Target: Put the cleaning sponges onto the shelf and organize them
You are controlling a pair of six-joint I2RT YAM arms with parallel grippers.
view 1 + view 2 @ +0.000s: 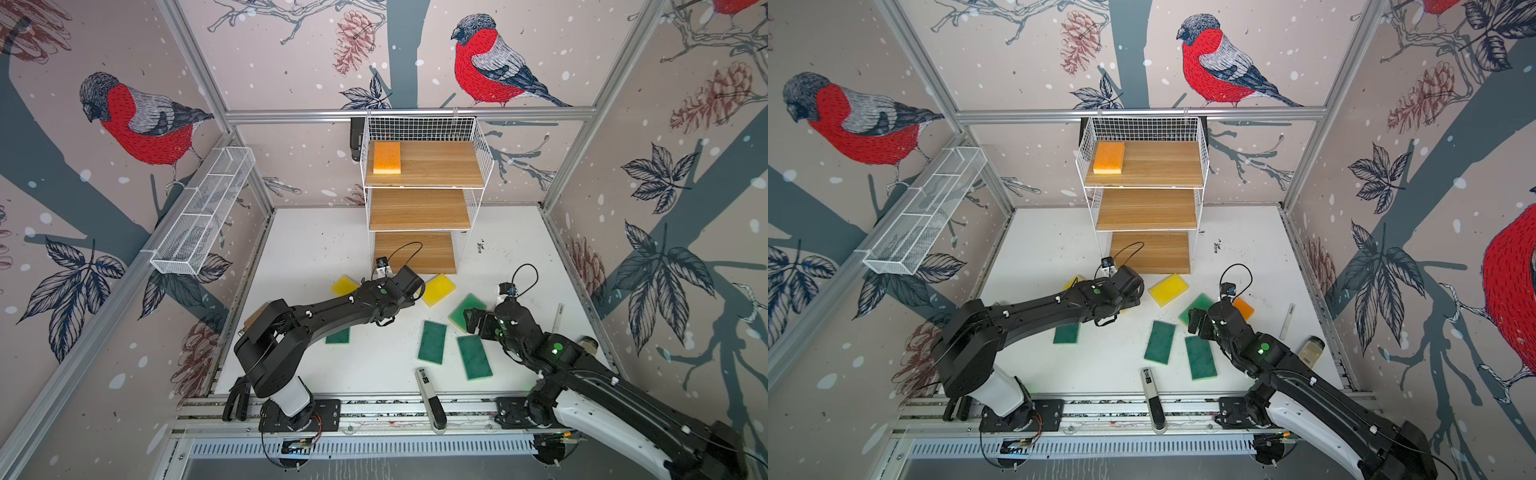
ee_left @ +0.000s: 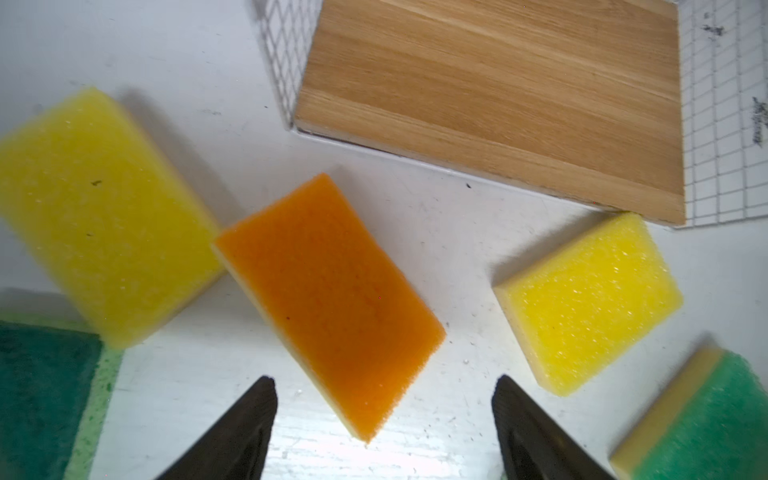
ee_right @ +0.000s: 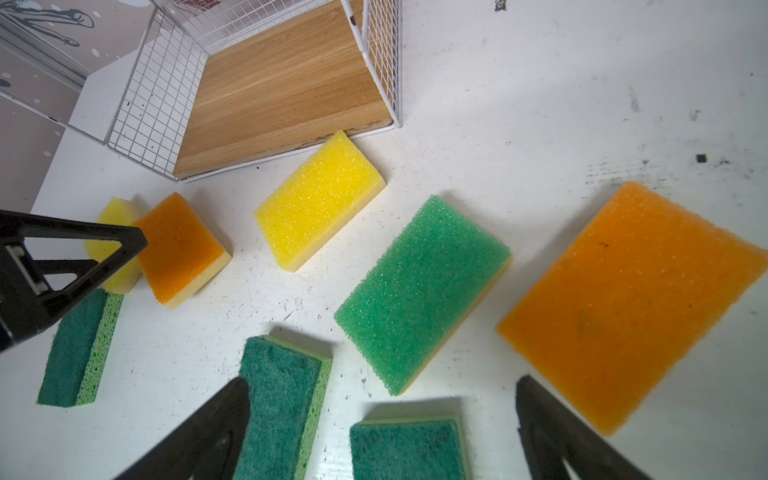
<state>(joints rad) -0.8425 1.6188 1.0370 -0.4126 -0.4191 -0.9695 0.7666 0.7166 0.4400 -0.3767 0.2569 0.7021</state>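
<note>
Left gripper (image 2: 384, 379) and right gripper (image 3: 384, 379) hang, fingers released and empty; one yellow sponge (image 3: 318, 199) touches the shelf (image 3: 282, 87) edge.

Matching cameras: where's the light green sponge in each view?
In a top view: light green sponge right of yellow sponge.
In a top view: light green sponge, likewise.
Left wrist: light green sponge beside yellow sponge.
Right wrist: light green sponge between yellow sponge and orange sponge.
Shared landmark: bottom board.

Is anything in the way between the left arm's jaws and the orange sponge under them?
Nothing visible. The left jaws stand open over one end of the orange sponge, with nothing between them. A yellow sponge lies close beside one corner of it.
</note>
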